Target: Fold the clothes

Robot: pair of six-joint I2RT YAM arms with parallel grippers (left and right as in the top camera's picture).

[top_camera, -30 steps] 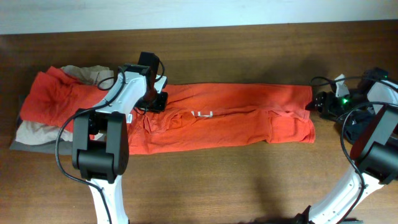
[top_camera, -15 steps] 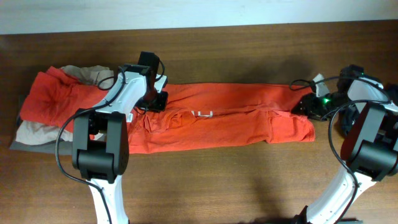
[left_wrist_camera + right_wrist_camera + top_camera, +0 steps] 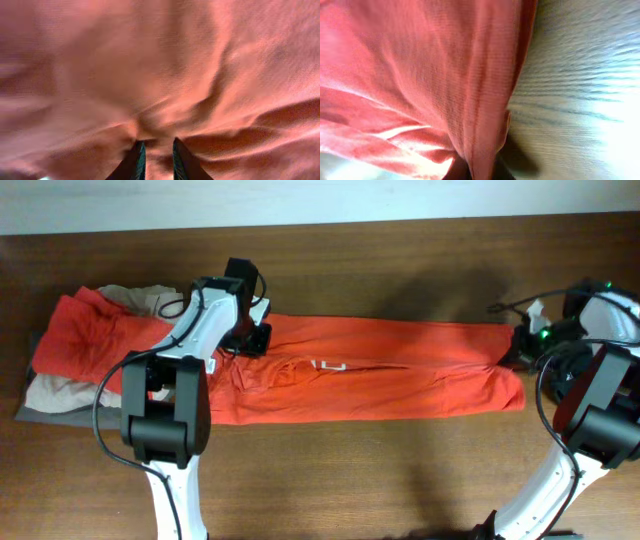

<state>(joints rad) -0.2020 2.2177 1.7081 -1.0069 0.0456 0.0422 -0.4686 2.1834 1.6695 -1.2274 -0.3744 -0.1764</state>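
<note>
The clothes are chiefly an orange-red T-shirt (image 3: 400,365) stretched in a long band across the table, with a bit of white lettering (image 3: 325,365) near its middle. My left gripper (image 3: 250,338) presses down on the shirt's upper left part. In the left wrist view its jaws (image 3: 156,150) stand narrowly apart with the fabric (image 3: 175,65) lying beneath them. My right gripper (image 3: 517,352) is at the shirt's right end. In the right wrist view it (image 3: 481,172) is shut on a fold of the shirt's edge (image 3: 420,65).
A beige garment (image 3: 150,295) lies under another, folded red garment at the left and shows again below it (image 3: 50,390), on top of a grey cloth (image 3: 28,412). Bare wooden table (image 3: 350,470) lies in front and behind. The right arm's cables (image 3: 520,308) hang near the right edge.
My right gripper has shut on the shirt's right end and pulled it rightwards, so the shirt lies longer and flatter. The left gripper has stayed in place.
</note>
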